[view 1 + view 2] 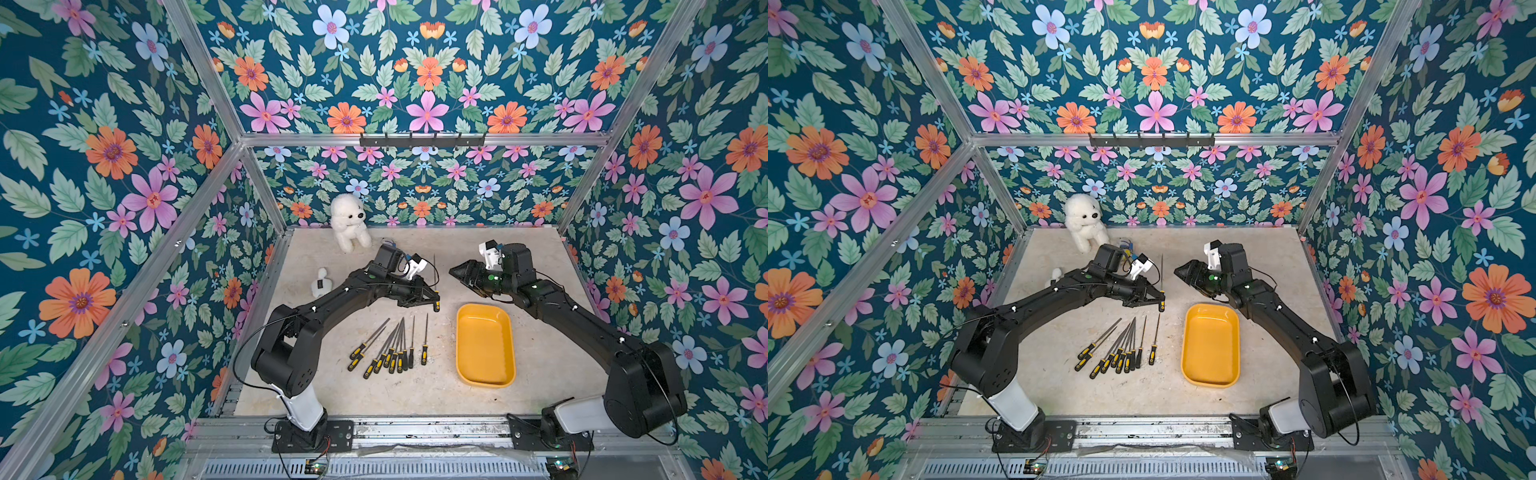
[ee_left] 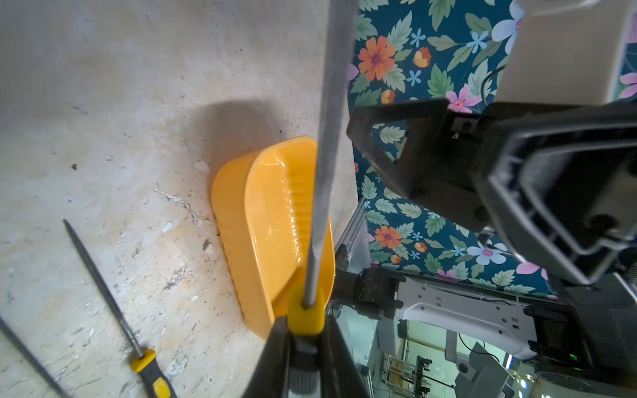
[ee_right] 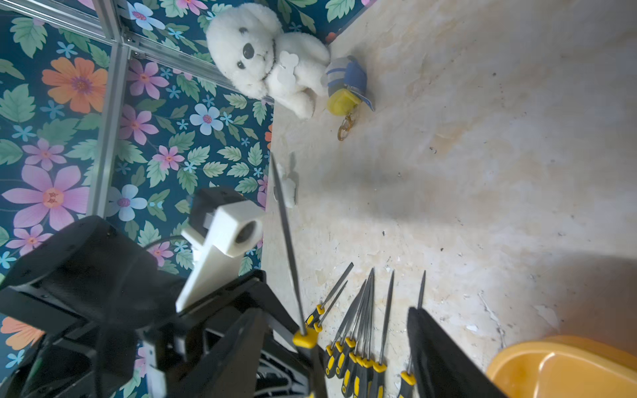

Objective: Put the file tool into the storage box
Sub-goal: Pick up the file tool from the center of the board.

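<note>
My left gripper (image 1: 435,300) (image 2: 305,324) is shut on the yellow-and-black handle of a file tool (image 1: 435,272) (image 2: 331,138). It holds the file above the table, the grey blade pointing at the back wall. The storage box (image 1: 484,308) (image 1: 1210,308) (image 2: 234,213), a yellow-orange tray with nothing in it, lies on the table just right of that gripper. My right gripper (image 1: 455,272) (image 3: 331,361) hovers behind the box with its jaws wide apart, facing the held file's blade across a small gap. Several more files (image 1: 395,345) (image 3: 362,327) lie fanned out left of the box.
A white plush dog (image 1: 349,222) sits at the back wall, with a small blue-and-yellow toy (image 3: 344,86) beside it. A small white toy (image 1: 320,282) lies by the left arm. A black hook rail (image 1: 422,140) hangs on the back frame.
</note>
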`<state>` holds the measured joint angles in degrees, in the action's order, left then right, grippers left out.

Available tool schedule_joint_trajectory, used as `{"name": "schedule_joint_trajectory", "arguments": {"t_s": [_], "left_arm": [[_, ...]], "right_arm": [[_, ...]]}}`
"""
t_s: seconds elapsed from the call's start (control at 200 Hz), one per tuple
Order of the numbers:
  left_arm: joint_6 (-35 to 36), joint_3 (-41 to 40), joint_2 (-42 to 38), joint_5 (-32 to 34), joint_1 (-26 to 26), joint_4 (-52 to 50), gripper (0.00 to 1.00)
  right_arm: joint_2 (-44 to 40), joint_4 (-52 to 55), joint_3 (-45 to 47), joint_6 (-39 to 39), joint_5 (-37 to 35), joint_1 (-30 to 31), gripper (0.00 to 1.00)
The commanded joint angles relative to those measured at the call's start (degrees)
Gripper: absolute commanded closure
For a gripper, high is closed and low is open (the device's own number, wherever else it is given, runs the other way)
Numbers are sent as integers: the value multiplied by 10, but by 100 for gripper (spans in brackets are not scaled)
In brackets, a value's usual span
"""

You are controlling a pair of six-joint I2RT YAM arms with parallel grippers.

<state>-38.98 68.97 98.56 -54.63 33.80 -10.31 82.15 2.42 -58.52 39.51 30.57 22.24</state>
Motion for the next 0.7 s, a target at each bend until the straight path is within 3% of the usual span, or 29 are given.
{"name": "schedule_joint_trajectory", "arguments": {"t_s": [0.0, 0.22, 0.365, 0.695], "left_arm": [[-17, -6, 5, -15, 14, 37, 92], [-38, -11, 12, -19, 42, 68, 93], [-41, -13, 13, -19, 50, 68, 93], [-55, -27, 11, -32, 57, 92, 92]], "right_arm": [[13, 18, -26, -26, -7, 0, 31], [44, 21, -36, -38, -7, 0, 38], [72, 62, -58, -53, -33, -1, 50], [76, -14, -35, -37, 24, 0, 54]]}}
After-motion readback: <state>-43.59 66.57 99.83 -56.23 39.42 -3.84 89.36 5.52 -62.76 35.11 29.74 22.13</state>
